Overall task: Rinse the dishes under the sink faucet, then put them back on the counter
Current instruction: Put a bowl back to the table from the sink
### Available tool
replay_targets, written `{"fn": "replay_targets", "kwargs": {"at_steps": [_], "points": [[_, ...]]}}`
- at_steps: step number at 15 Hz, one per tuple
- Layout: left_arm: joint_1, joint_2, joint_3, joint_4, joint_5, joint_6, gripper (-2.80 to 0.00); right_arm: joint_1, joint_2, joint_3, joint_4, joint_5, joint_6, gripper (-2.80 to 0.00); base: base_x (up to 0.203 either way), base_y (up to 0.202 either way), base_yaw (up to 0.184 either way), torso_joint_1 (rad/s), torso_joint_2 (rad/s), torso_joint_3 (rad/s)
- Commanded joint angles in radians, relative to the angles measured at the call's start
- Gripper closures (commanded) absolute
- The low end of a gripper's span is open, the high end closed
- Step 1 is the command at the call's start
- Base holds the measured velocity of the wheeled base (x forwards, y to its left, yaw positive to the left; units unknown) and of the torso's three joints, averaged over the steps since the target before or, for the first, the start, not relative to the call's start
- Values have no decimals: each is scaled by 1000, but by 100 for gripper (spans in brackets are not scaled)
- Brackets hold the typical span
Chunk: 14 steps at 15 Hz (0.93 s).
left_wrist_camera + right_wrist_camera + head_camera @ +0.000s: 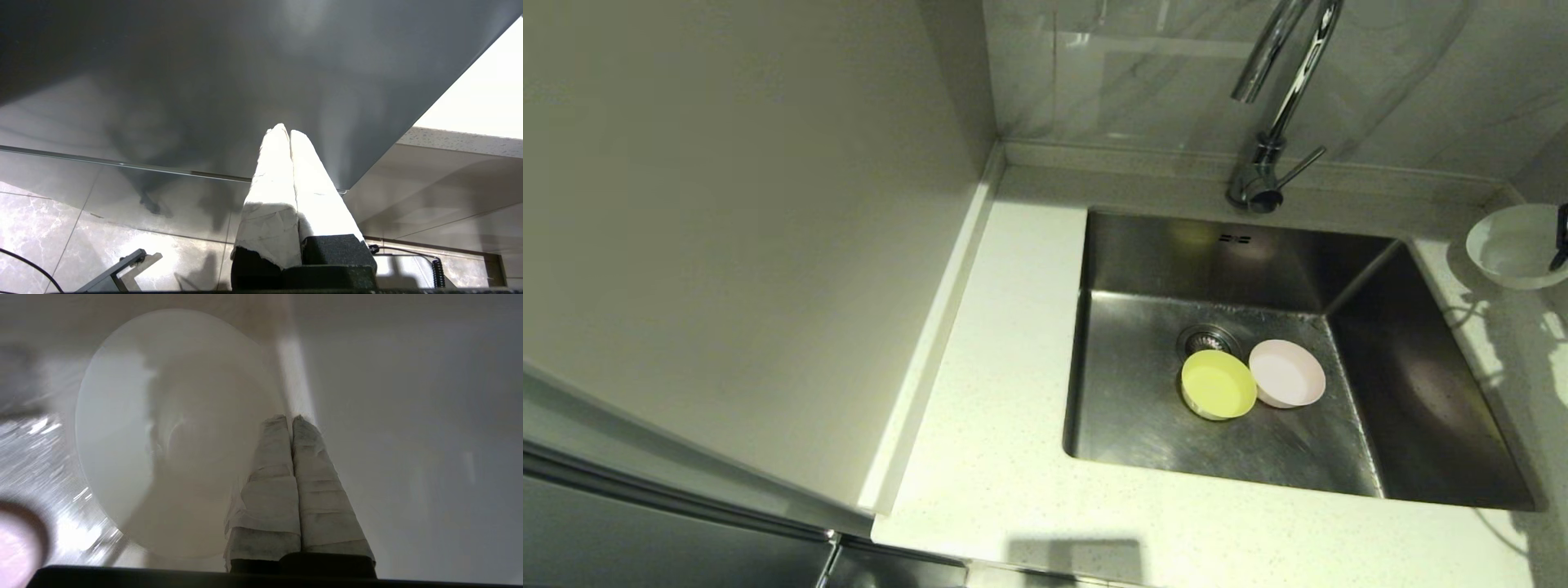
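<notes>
White bowl sits on my counter, right gripper pinched on its rim; yellow and pink bowls wait in sink; left gripper parked, closed

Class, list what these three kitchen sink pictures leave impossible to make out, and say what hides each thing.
- Faucet: head view's top edge cuts off its arch.
- White bowl: the right edge crops it; whether it rests on the counter is unclear.
- Right gripper: motion blur hides whether it pinches the rim.
- Left gripper: absent from head view.
</notes>
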Motion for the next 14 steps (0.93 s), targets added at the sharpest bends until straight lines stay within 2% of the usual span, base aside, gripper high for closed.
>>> {"fn": "replay_targets", "kwargs": {"at_steps": [1, 3, 4, 5, 7, 11, 12, 14], "points": [[0, -2, 0, 0, 0, -1, 0, 3, 59, -1, -16, -20, -21, 0, 0, 0, 0, 0, 0, 0], [0, -2, 0, 0, 0, -1, 0, 2, 65, -1, -16, -27, -25, 0, 0, 0, 0, 0, 0, 0], [0, -2, 0, 0, 0, -1, 0, 3, 66, -1, -16, -33, -24, -118, 0, 0, 0, 0, 0, 0], [0, -2, 0, 0, 0, -1, 0, 4, 63, -1, -16, -28, -22, -280, 0, 0, 0, 0, 0, 0], [0, -2, 0, 0, 0, -1, 0, 5, 59, -2, -42, -27, -23, -280, 0, 0, 0, 0, 0, 0], [0, -2, 0, 0, 0, -1, 0, 4, 58, -2, -292, -29, -36, -280, 0, 0, 0, 0, 0, 0], [0, -2, 0, 0, 0, -1, 0, 5, 32, -2, -310, -14, -39, -280, 0, 0, 0, 0, 0, 0], [0, -2, 0, 0, 0, -1, 0, 14, -28, -2, -318, 87, -40, -280, 0, 0, 0, 0, 0, 0]]}}
